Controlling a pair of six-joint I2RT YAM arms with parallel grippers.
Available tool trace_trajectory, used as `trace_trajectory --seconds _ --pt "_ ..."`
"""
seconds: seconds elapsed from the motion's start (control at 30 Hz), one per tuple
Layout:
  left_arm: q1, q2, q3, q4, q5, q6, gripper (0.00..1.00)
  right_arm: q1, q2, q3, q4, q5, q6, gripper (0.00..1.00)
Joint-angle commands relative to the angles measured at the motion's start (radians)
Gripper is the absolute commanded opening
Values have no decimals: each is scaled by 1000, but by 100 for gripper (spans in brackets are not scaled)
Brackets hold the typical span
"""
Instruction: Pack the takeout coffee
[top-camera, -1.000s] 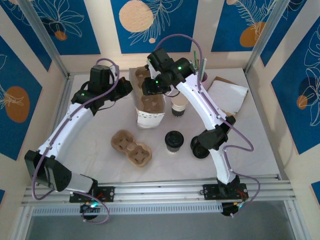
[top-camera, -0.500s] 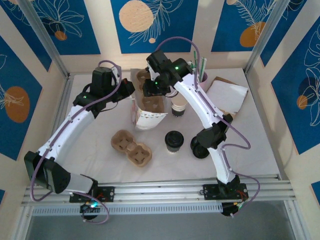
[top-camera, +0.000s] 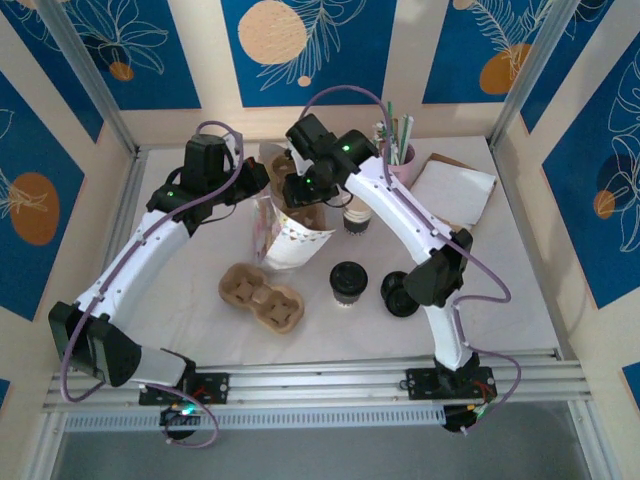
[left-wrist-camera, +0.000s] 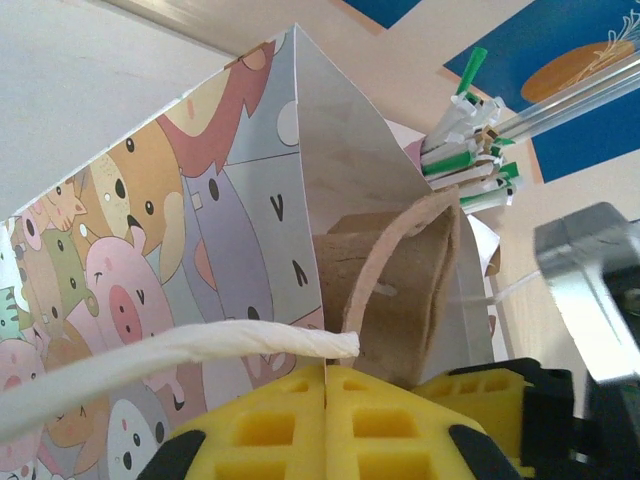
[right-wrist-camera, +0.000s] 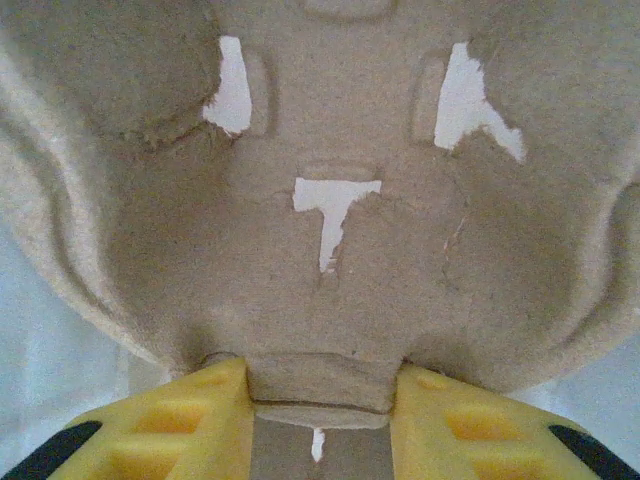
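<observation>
The takeout coffee (top-camera: 348, 282), a white cup with a dark base band and black lid, stands on the table in front of the bag, apart from both grippers. A cartoon-printed paper bag (top-camera: 283, 240) stands open at the centre back. My left gripper (top-camera: 253, 181) is shut on the bag's rim (left-wrist-camera: 300, 200), beside its white twisted handle (left-wrist-camera: 150, 360). My right gripper (top-camera: 300, 190) is over the bag's mouth, shut on the middle tab of a brown pulp cup carrier (right-wrist-camera: 330, 150), which sits partly inside the bag (left-wrist-camera: 400, 290).
A second pulp carrier (top-camera: 262, 297) lies front left of the bag. Lidless cups (top-camera: 357, 215) stand right of the bag, loose black lids (top-camera: 400, 295) right of the coffee. Straws in a pink cup (top-camera: 398, 140) and white paper (top-camera: 455, 190) sit at the back right.
The right gripper has moved left and down with the carrier, deeper into the bag. The bag has tilted and shifted slightly left and forward. The left gripper keeps its hold on the rim.
</observation>
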Motion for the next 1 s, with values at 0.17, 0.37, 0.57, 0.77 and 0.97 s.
trace_trajectory --seconds 0.17,0.37,0.57,0.77,0.97 --pt "-12 -31 -32 99 23 43 0 -38 -46 -21 11 -97 35 36" --pt "-14 -57 -70 147 34 82 0 -38 -58 -18 20 -135 32 36" --pt "-14 -43 -60 129 17 75 0 -8 -112 -93 68 -107 -13 36" --pt "-13 -54 -65 128 -8 64 0 -8 -158 -171 93 -102 -25 36" --pt "-13 -62 -82 152 -23 49 0 -7 -164 -197 96 -117 -36 36"
